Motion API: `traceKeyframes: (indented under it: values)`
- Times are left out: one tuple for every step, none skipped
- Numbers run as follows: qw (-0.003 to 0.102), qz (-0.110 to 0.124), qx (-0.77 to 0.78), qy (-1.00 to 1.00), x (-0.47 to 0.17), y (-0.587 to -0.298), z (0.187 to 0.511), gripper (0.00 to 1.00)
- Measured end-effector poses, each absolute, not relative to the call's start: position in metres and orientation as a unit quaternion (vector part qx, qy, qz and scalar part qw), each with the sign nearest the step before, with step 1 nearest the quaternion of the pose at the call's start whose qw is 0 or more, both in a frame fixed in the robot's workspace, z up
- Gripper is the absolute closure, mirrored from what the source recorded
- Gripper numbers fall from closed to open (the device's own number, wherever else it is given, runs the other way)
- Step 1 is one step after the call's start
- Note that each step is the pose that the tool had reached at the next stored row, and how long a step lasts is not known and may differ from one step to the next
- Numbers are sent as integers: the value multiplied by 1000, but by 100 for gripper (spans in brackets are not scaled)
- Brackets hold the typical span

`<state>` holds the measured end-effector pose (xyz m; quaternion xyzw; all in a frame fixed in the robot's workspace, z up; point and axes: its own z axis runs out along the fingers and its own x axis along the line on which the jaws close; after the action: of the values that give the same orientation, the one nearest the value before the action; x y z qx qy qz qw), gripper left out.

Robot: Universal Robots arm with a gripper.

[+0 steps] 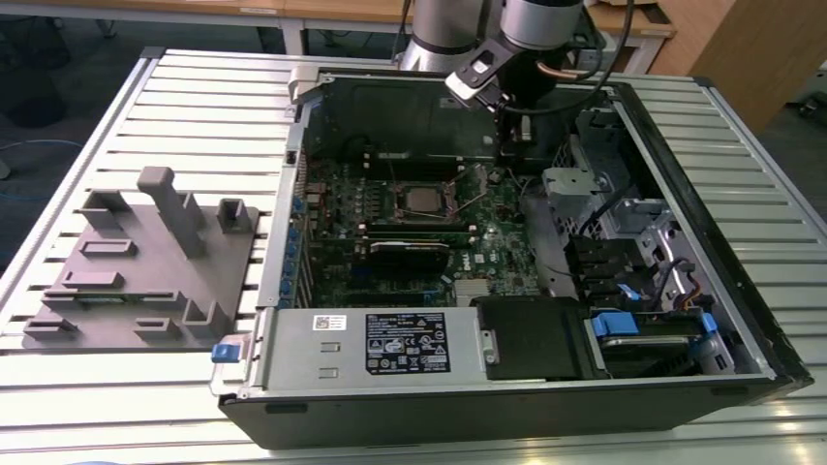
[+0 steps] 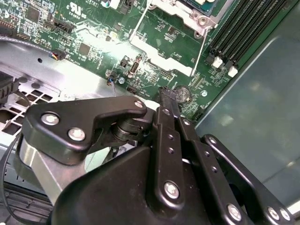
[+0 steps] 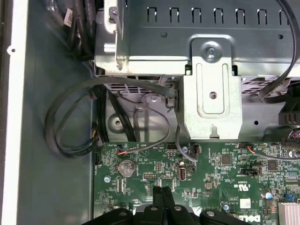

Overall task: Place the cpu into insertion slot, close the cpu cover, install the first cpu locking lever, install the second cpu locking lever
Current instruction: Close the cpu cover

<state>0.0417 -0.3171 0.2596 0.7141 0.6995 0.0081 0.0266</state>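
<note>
Your one gripper hangs over the green board, jaws pinched together; one insertion slot sits near.

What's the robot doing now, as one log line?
gripper: shut, empty | tip: near board, by coin battery | cpu: in slot

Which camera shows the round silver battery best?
The first wrist view: the coin battery lies face-on and whole. The second wrist view shows it slanted beside the pincer. In the exterior view it's too small to tell.
</note>
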Motion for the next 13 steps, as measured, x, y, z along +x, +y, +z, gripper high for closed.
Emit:
traceKeyframes:
  values:
    - [27,8,714,699,42,-317,259,90]
    - [27,8,715,699,42,-318,259,90]
    - [27,7,715,698,42,-318,258,90]
    - [27,7,716,698,42,-319,257,90]
    - [27,7,716,698,42,-319,257,90]
    - [27,7,716,697,42,-319,256,90]
    - [28,7,717,697,42,-320,255,90]
    - [28,7,717,697,42,-320,254,90]
    - [28,7,717,696,42,-320,254,90]
    - [28,6,717,696,42,-320,253,90]
    - [28,6,718,696,42,-321,252,90]
    - [28,6,718,696,42,-321,251,90]
    - [29,6,718,696,42,-321,251,90]
